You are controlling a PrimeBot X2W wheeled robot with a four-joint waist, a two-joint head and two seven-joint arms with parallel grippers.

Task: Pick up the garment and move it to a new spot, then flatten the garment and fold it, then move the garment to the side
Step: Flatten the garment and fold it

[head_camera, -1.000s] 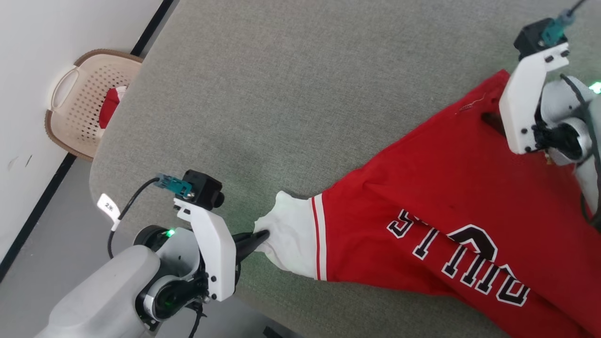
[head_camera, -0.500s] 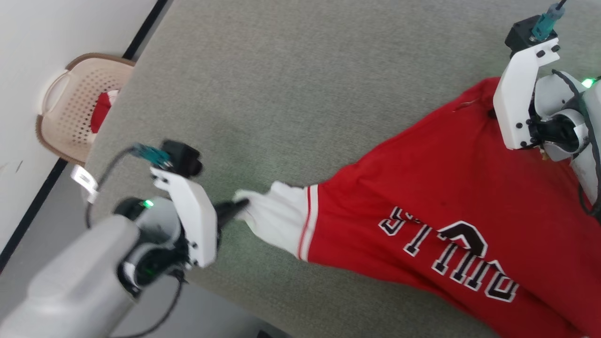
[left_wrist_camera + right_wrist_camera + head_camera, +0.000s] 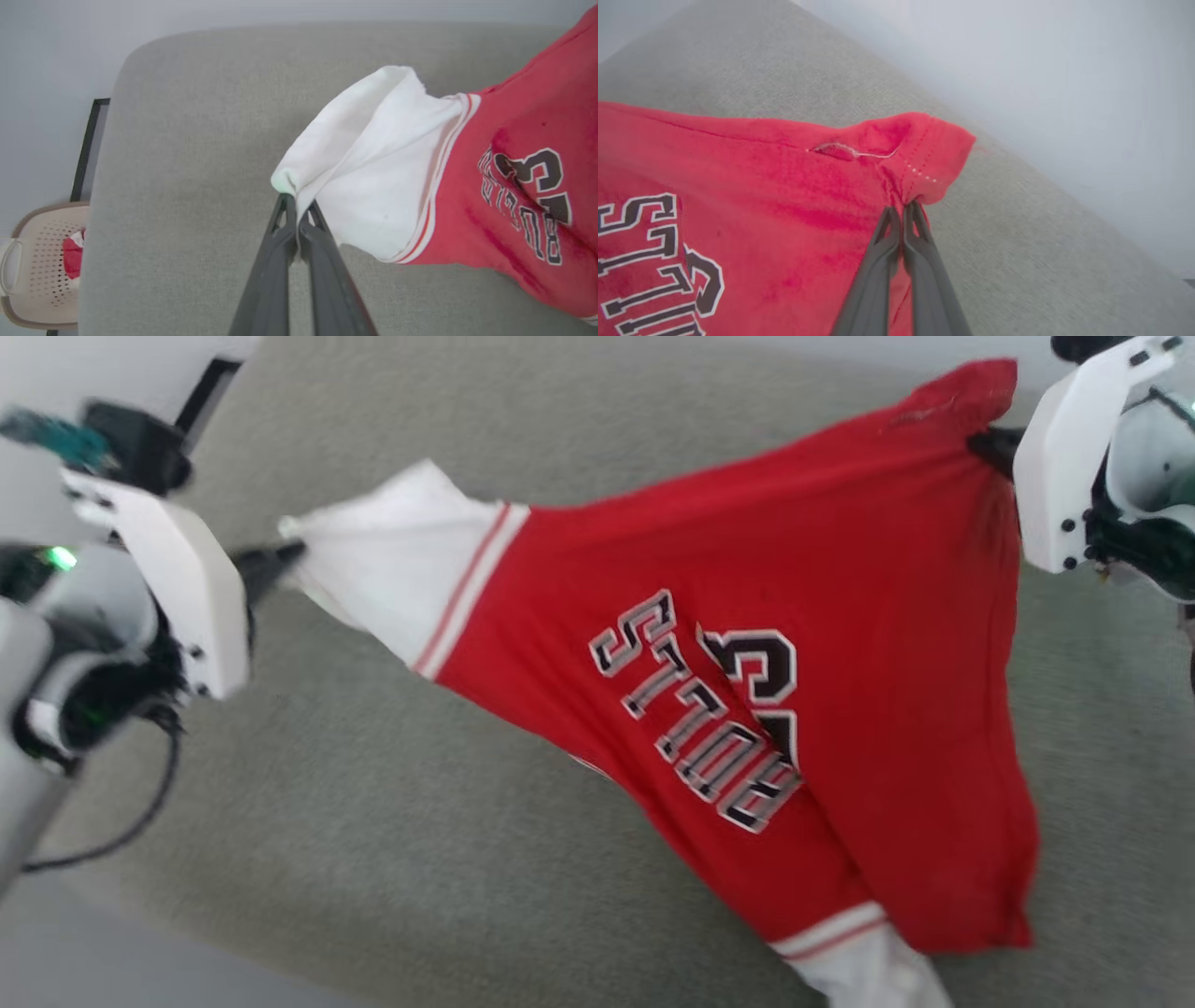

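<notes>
The garment (image 3: 868,616), a red jersey with white sleeves and black "BULLS" lettering, hangs stretched in the air between my two grippers above the grey cushioned surface (image 3: 373,821). My left gripper (image 3: 280,555) is shut on the tip of a white sleeve (image 3: 369,172), with the fingers (image 3: 280,242) pinched together on the cloth. My right gripper (image 3: 985,439) is shut on a red hem corner (image 3: 924,158) at the upper right. The body sags down to the lower right, where the other white sleeve (image 3: 868,971) dangles.
A beige perforated basket (image 3: 32,270) holding a small red cloth stands on the floor beyond the surface's left edge, in the left wrist view. A pale wall (image 3: 1041,70) lies past the far edge.
Both grippers have risen and lifted the garment off the surface; it now hangs spread between them. The head view has shifted too, so the basket has left it.
</notes>
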